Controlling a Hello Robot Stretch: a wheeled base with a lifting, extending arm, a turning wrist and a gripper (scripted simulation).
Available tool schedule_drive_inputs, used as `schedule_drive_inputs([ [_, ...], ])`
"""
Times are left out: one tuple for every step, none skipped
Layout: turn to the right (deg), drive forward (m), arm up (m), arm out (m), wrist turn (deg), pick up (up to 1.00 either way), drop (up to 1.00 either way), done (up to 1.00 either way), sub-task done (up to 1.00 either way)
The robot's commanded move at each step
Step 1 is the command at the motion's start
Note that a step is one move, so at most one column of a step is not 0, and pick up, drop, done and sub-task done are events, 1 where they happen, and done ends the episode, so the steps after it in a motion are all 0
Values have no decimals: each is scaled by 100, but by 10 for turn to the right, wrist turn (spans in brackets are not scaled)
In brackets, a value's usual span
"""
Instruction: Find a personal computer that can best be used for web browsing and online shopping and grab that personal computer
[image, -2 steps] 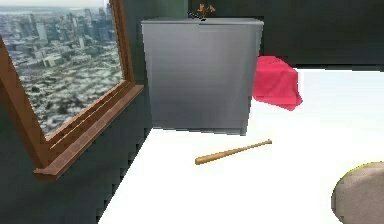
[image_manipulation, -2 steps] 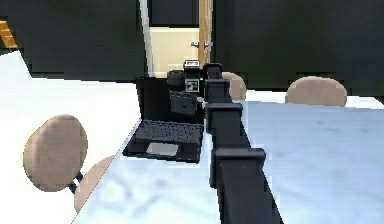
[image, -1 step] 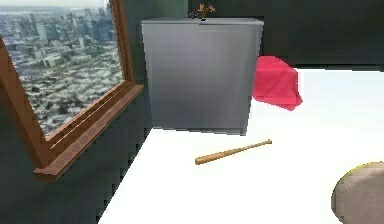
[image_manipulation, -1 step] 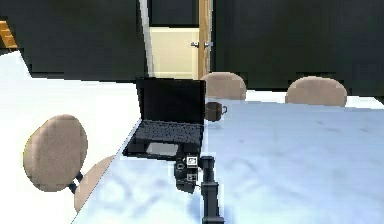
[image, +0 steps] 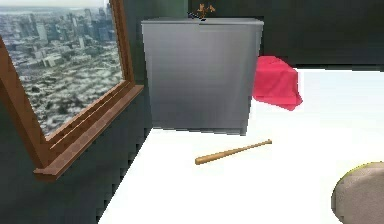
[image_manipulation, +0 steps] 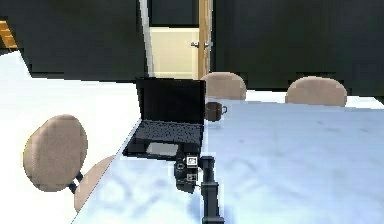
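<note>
Laptop sits open just beyond the fingers

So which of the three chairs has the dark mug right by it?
The far-side chair just right of the laptop; the mug stands on the table before it. The others are farther right and near left.

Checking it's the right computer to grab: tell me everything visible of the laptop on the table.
The laptop is black, lid raised about upright, screen dark. Its base lies flat on the pale blue table near a corner, with dark keyboard and paler grey touchpad. The gripper is by its front edge; contact cannot be told.
</note>
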Motion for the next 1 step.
schedule_drive_inputs([
  [0, 0, 10, 0, 0, 0, 0, 0, 0],
])
